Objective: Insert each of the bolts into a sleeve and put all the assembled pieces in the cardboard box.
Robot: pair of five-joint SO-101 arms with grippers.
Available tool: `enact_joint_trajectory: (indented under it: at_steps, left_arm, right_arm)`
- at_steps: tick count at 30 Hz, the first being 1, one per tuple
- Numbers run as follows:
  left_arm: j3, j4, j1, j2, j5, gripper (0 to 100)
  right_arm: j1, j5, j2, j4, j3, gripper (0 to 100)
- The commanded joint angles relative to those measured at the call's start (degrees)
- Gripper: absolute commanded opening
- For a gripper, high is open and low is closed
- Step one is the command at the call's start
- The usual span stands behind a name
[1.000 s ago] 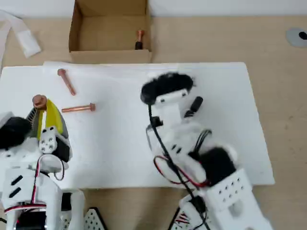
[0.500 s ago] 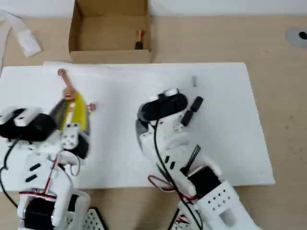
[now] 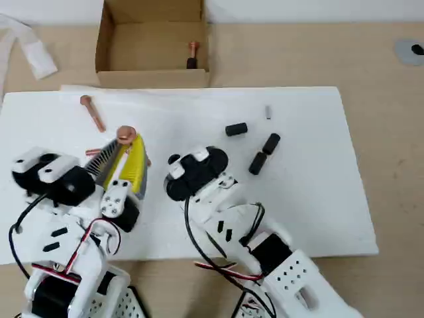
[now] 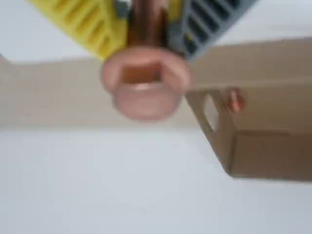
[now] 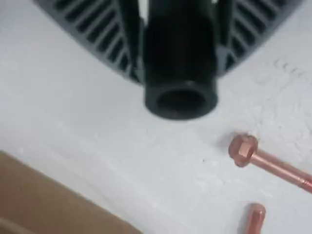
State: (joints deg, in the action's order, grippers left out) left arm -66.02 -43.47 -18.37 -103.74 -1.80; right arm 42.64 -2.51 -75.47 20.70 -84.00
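My left gripper, yellow and grey, is shut on a copper bolt held head-up over the white sheet; the left wrist view shows its head close below the fingers. Just to its right, my right gripper is shut on a black sleeve with the open end facing out. Two loose bolts lie on the sheet, one at the back left, one partly hidden behind the left arm. Three loose sleeves lie right of centre. The cardboard box holds one assembled piece.
A small grey bit lies on the sheet behind the sleeves. White paper strips lie on the wooden table at the back left, a grey disc at the back right. The sheet's far right strip is bare.
The left arm swung right with the bolt in its gripper. The right arm drew back toward the left and front with a sleeve, uncovering the three loose sleeves.
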Motion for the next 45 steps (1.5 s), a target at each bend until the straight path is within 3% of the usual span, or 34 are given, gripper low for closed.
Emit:
enact_joint_trajectory:
  at_steps: [1,8,18,31,39,45]
  left_arm:
    - [3.96,-0.26,-2.73,-0.22,-0.26,0]
    - [4.84,1.23,-4.92,-0.13,-4.13,0]
    - [6.15,4.92,-5.19,-0.04,-3.96,0]
    - [6.24,5.10,-7.38,2.86,-0.70,0]
    - [6.86,12.75,-6.95,10.42,0.00,0]
    - [6.86,13.45,-6.95,12.00,3.34,0]
  right_arm:
    - [0.92,0.70,-1.45,-4.40,-0.75,1.0]
    - [1.01,0.18,-1.45,-7.12,-1.01,1.0]
    - [1.01,-5.63,-1.54,-8.35,-1.01,1.0]
    - [1.10,-6.15,-1.54,-14.24,-1.10,1.0]
    - [1.19,-6.15,-1.54,-14.24,-1.10,1.0]
    - [1.19,-6.15,-1.54,-14.24,-1.10,1.0]
